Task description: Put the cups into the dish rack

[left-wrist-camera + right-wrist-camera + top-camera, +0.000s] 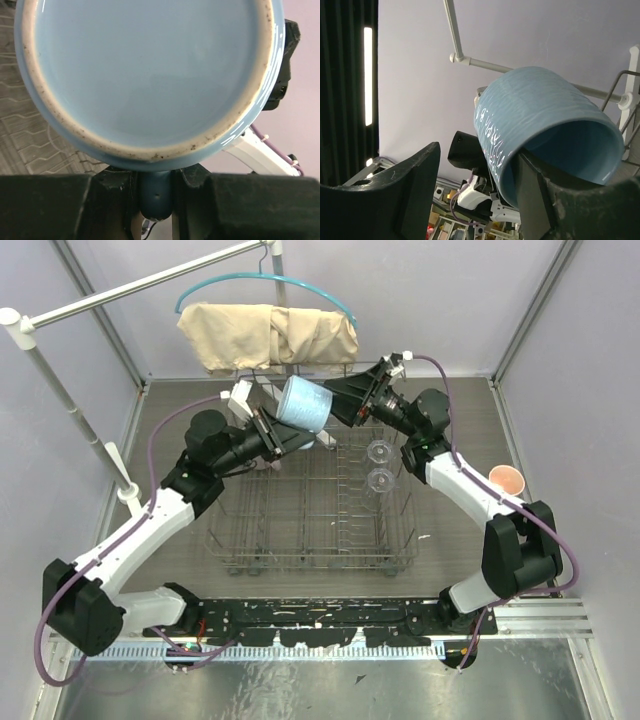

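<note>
The light blue mug (pixel 303 405) hangs in the air above the far edge of the dish rack (pixel 250 540), between both grippers. My left gripper (pixel 156 180) is shut on its handle (pixel 156 197), and the mug's base (pixel 145 70) fills the left wrist view. My right gripper (pixel 477 160) is open: one finger (pixel 535 195) sits inside the mug's mouth (pixel 570 150), the other (pixel 420 190) stands well clear of its wall. Two clear glass tumblers (pixel 380 451) (pixel 380 480) stand in the rack's right side. A peach-orange mug (pixel 507 480) rests on the table at the right.
A teal hanger with a beige cloth (pixel 268 335) hangs from a white rail behind the rack. The rail's stand (pixel 60 390) rises at the left. Purple walls enclose the table on three sides.
</note>
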### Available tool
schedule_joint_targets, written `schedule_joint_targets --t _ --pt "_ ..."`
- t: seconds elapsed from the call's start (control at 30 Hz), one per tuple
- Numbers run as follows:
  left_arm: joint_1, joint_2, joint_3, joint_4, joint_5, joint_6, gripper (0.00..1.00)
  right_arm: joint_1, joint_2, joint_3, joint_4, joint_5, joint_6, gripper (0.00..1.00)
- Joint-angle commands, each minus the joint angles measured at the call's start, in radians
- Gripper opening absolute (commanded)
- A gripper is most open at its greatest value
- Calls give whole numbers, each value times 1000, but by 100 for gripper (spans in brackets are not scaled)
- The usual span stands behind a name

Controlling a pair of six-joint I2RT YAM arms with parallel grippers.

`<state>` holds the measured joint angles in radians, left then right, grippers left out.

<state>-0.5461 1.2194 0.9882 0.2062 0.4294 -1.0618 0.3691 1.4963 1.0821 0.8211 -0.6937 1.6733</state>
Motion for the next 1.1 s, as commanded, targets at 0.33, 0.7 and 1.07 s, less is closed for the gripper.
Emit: schedule_joint_targets --t 0.33,0.7,1.07 --pt "-42 -334 96 -580 -487 182 0 -55 -169 161 -828 62 -656 66" --pt "-252 -210 314 -1039 -974 61 0 -157 -284 192 -1166 104 -933 67" --pt "-411 102 539 -1410 -1223 -253 0 -193 -347 238 -1308 145 -1050 68"
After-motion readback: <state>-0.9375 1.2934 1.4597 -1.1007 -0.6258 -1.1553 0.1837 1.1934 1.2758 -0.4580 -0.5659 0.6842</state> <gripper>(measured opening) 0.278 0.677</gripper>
